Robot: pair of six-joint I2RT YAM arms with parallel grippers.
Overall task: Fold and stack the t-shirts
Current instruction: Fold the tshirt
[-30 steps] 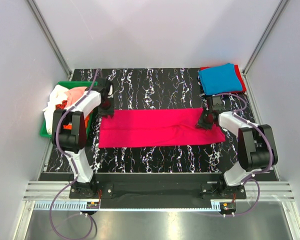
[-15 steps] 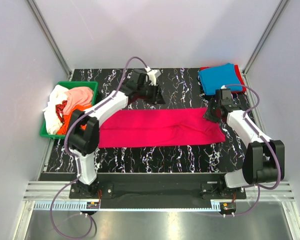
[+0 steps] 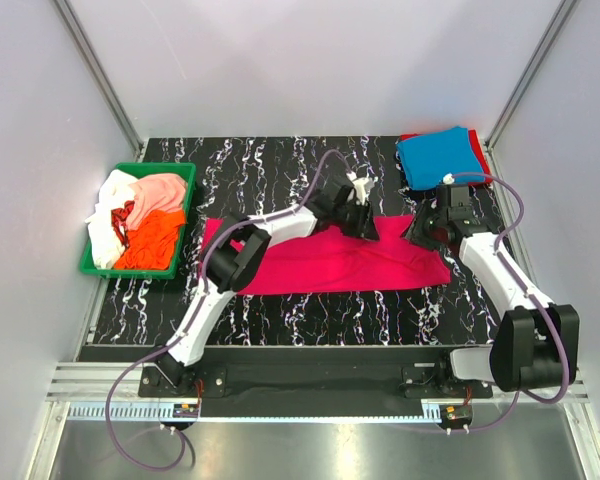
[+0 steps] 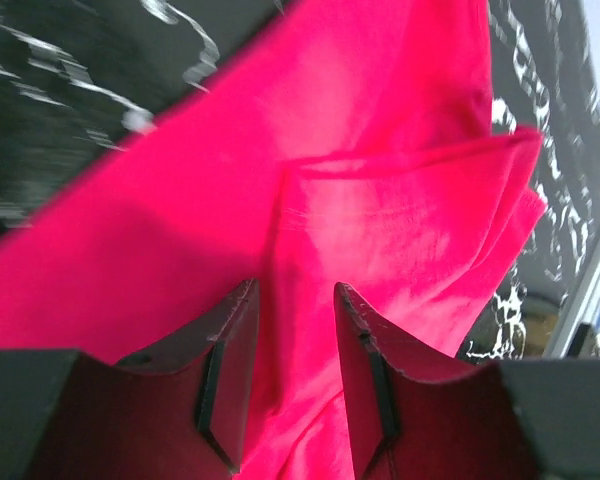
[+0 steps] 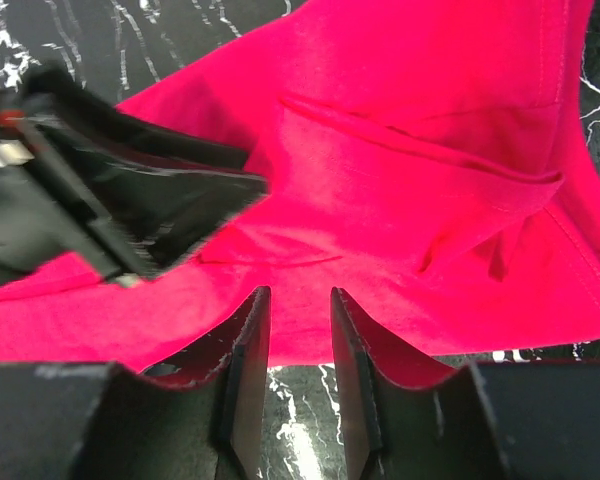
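magenta t-shirt [image 3: 310, 265] laid left to right
left gripper [image 3: 365, 218] and right gripper [image 3: 423, 232] are held parted, empty, over its right end.

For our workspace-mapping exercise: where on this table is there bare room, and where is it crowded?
Free: the strip between the magenta t-shirt and the near table edge; the far strip between green bin and blue t-shirt. Crowded: that magenta shirt's right end, by left gripper and right gripper.
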